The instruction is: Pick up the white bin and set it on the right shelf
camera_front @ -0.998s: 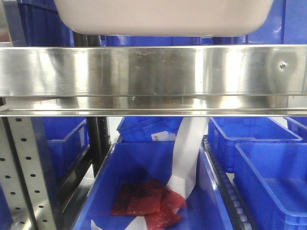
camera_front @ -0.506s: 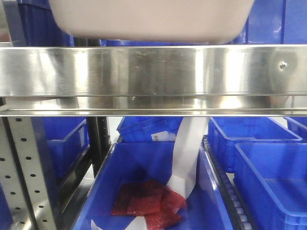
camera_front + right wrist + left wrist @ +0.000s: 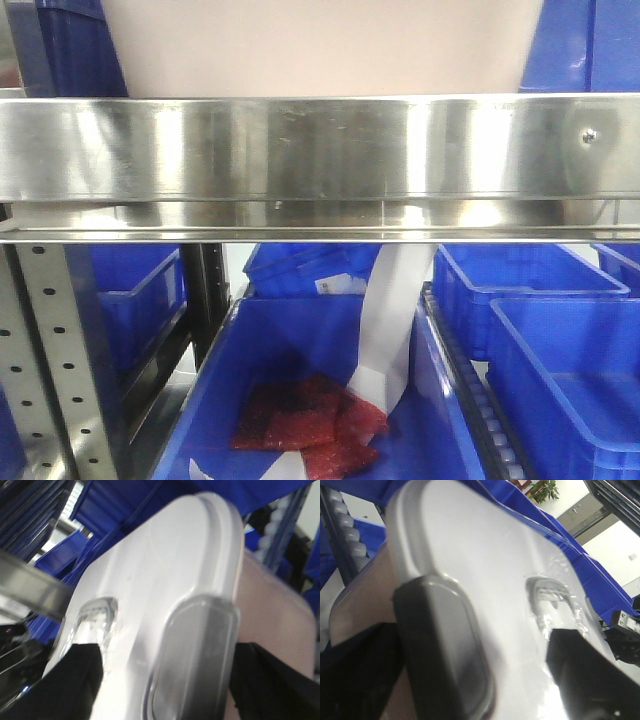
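Both jaw sets were clamped on the glossy lid rim of the pale pinkish-white plastic bin [image 3: 320,45], left gripper [image 3: 515,680], right gripper [image 3: 150,680]. Bin sat behind the shiny steel shelf rail [image 3: 320,150] (base hidden). Judgement: lower level, both sides still gripped.

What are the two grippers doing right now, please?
Left gripper: shut on the white bin, at its lid edge.
Right gripper: shut on the white bin likewise.
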Robot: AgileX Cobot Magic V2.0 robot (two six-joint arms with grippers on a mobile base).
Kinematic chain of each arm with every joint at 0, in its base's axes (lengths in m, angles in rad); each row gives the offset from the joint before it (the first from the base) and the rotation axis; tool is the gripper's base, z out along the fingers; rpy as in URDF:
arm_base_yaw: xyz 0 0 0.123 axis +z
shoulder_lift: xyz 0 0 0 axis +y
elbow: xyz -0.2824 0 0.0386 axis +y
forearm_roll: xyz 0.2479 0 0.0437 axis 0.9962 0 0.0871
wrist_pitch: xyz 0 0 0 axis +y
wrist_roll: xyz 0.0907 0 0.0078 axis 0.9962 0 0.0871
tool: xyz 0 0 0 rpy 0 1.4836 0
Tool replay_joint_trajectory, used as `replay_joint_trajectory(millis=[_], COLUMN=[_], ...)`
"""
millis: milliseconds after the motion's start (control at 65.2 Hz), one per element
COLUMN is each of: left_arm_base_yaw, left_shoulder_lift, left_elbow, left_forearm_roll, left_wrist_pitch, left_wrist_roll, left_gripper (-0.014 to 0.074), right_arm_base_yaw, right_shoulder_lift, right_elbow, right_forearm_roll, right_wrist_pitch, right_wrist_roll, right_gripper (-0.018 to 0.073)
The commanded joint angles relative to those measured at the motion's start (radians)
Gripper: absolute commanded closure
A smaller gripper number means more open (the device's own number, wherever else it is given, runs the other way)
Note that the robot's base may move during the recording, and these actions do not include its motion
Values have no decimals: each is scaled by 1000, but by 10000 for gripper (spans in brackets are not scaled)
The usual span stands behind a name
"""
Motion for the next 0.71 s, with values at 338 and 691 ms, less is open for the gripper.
replay_joint_trajectory(millis=[338,691], left_arm_base_yaw=[132,135], left_shoulder_lift=[-41,-41], left_elbow=[-37,-37], left_forearm_roll=[-86,-86], left_wrist_pitch=[54,96], left_wrist_roll=[-24,-24], left_gripper=[78,444], right_arm_base_yaw=[-7,-7], right_shoulder_lift=[-43,-43], right_elbow=[-38,-38], right_forearm_roll=[100,83], right_wrist_pitch=[-135,-121], right_wrist_roll=[-13,-13], right_gripper=[-73,354])
